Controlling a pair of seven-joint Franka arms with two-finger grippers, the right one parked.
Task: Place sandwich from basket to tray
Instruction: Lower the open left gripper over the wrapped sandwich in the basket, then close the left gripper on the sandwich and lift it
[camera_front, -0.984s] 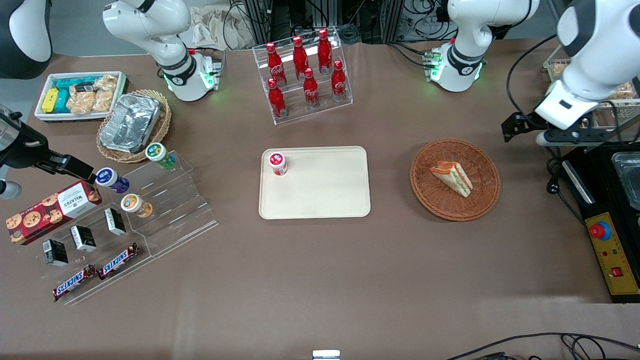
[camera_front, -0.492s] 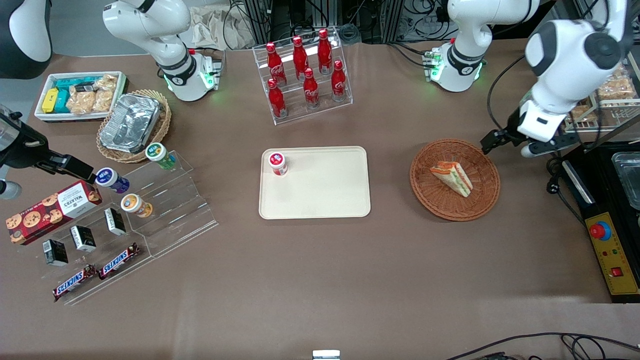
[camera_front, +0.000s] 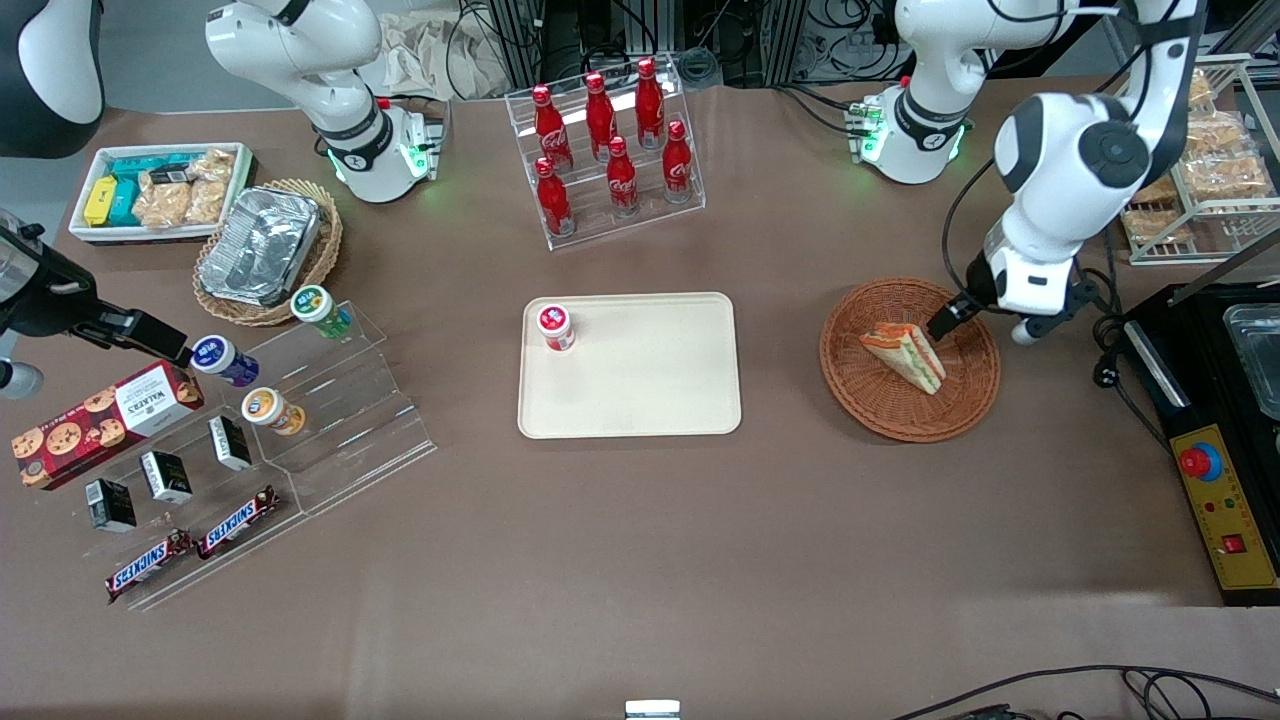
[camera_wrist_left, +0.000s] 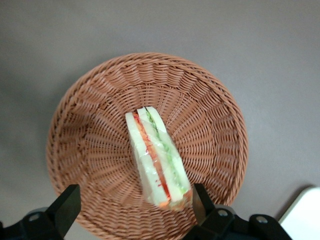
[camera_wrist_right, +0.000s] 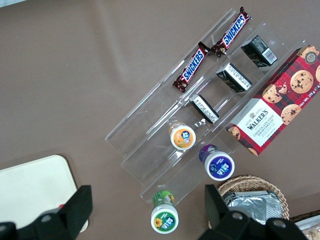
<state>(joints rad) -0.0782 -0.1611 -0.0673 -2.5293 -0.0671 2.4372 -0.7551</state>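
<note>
Front view: sandwich (camera_front: 904, 355) lies in the basket (camera_front: 975, 405), well apart from the tray (camera_front: 650, 390). Gripper (camera_wrist_left: 134, 214) hovers over the basket's 2 o'clock rim, fingers (camera_wrist_left: 65, 207) spread wide, grasping nothing.

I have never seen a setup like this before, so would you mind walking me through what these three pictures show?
They show two white robot arms at a brown table. One picture looks down from the front; the others come from cameras on each arm's wrist. The working arm's gripper hangs above the round wicker basket, jaws open and holding nothing. The sandwich lies in that basket; the working wrist view looks straight down on the sandwich between the open jaws. Beside the basket lies a cream tray with a small red-capped jar on it. Farther from the front camera, a clear rack holds red bottles.
</note>
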